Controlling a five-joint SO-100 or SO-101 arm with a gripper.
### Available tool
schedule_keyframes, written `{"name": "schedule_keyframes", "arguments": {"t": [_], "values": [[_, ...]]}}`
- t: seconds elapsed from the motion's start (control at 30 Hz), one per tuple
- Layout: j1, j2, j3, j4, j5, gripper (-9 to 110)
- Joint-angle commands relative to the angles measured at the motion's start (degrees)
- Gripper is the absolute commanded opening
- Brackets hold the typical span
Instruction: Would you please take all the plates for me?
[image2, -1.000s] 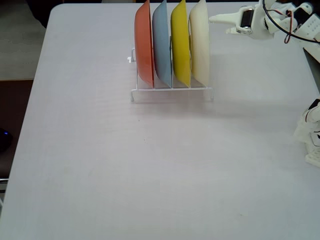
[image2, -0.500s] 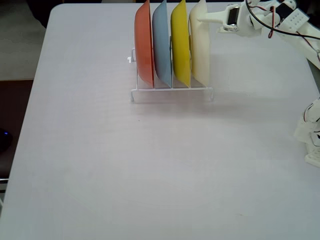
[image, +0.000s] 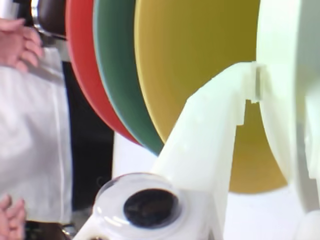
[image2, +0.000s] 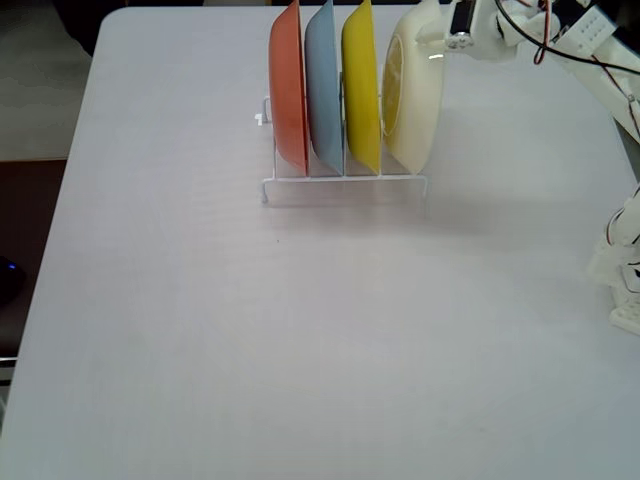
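Note:
In the fixed view, three plates stand on edge in the white wire rack (image2: 345, 183): orange (image2: 288, 90), grey-blue (image2: 322, 90) and yellow (image2: 360, 90). At the rack's right end the cream plate (image2: 415, 100) leans to the right, its underside showing. My gripper (image2: 432, 45) is at that plate's upper rim and looks shut on it. The wrist view shows one white finger (image: 200, 145) in front of the yellow plate (image: 195, 50), and the cream plate's rim (image: 285, 75) is at the right edge. The orange (image: 82, 65) and grey-blue (image: 117, 75) plates stand further left.
The white table (image2: 300, 350) stretches bare in front of the rack. The arm's base and cables (image2: 625, 270) stand at the right edge. In the wrist view, a person's hand (image: 17, 42) and white clothing show behind the rack at the left.
My gripper has moved left to the cream plate's top rim. That plate, upright before, now leans to the right away from the yellow one.

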Motion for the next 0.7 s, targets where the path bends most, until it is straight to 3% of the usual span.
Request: {"name": "schedule_keyframes", "arguments": {"t": [0.0,0.3,0.67], "values": [[-0.5,0.2,-15.5,5.4,-1.1,-1],[-2.6,0.7,-39.8,15.7,2.3,-1],[-14.7,13.0,-41.0,17.2,21.0,-1]]}}
